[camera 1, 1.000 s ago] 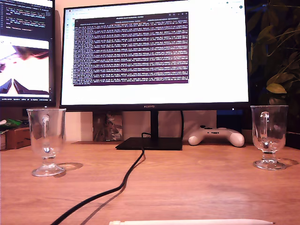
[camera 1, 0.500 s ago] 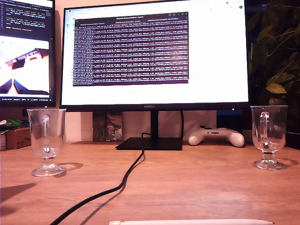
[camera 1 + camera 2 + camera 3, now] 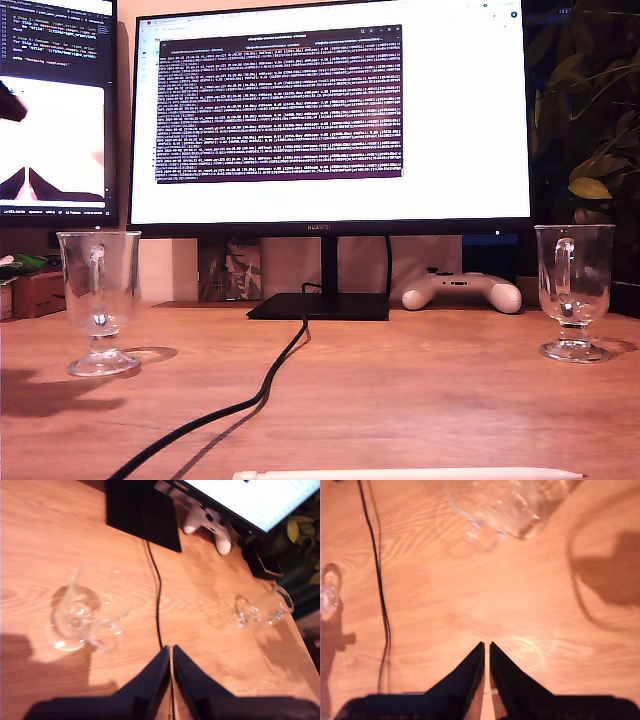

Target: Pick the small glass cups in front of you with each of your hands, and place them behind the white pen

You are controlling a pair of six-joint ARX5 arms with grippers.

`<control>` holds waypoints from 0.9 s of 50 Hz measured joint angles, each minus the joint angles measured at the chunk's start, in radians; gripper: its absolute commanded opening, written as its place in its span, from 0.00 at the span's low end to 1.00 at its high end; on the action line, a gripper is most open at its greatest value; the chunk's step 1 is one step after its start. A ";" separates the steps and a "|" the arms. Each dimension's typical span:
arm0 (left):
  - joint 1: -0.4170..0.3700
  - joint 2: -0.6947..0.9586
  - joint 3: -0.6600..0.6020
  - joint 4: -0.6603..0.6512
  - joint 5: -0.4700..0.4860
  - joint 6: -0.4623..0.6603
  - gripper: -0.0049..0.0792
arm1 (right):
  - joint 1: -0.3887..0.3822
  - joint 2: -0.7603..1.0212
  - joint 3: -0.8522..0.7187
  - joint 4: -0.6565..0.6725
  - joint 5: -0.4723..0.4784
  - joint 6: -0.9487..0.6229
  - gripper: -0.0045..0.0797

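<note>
Two clear glass mugs stand upright on the wooden desk: one point(image 3: 98, 300) at the exterior view's left, the other point(image 3: 574, 290) at its right. The white pen point(image 3: 410, 474) lies across the front edge of the exterior view. Neither gripper shows in that view. My first gripper point(image 3: 171, 652) hangs shut and empty above the desk, with one mug point(image 3: 85, 612) close by and the other mug point(image 3: 260, 610) farther off. My second gripper point(image 3: 486, 649) is shut and empty too, with a mug point(image 3: 495, 505) just beyond its tips and the other mug point(image 3: 327, 600) far off.
A black cable point(image 3: 255, 395) snakes from the monitor stand point(image 3: 320, 305) to the desk's front, passing under my first gripper. A white game controller point(image 3: 462, 290) lies behind the mugs. A big monitor point(image 3: 330, 120) and a plant point(image 3: 590, 120) back the desk.
A dark shadow has spread over the desk at the exterior view's left, in front of the mug there. Both mugs and the pen have stayed put.
</note>
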 measured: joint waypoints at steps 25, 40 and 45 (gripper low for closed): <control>-0.090 0.013 0.006 0.005 -0.003 0.056 0.04 | 0.181 0.423 0.274 -0.142 0.046 0.137 0.38; -0.149 0.013 0.006 0.004 -0.003 0.078 0.04 | 0.160 0.455 0.304 -0.126 0.119 0.187 0.38; -0.153 0.013 0.006 0.004 -0.004 0.078 0.04 | 0.146 0.455 0.304 -0.108 0.119 0.187 0.38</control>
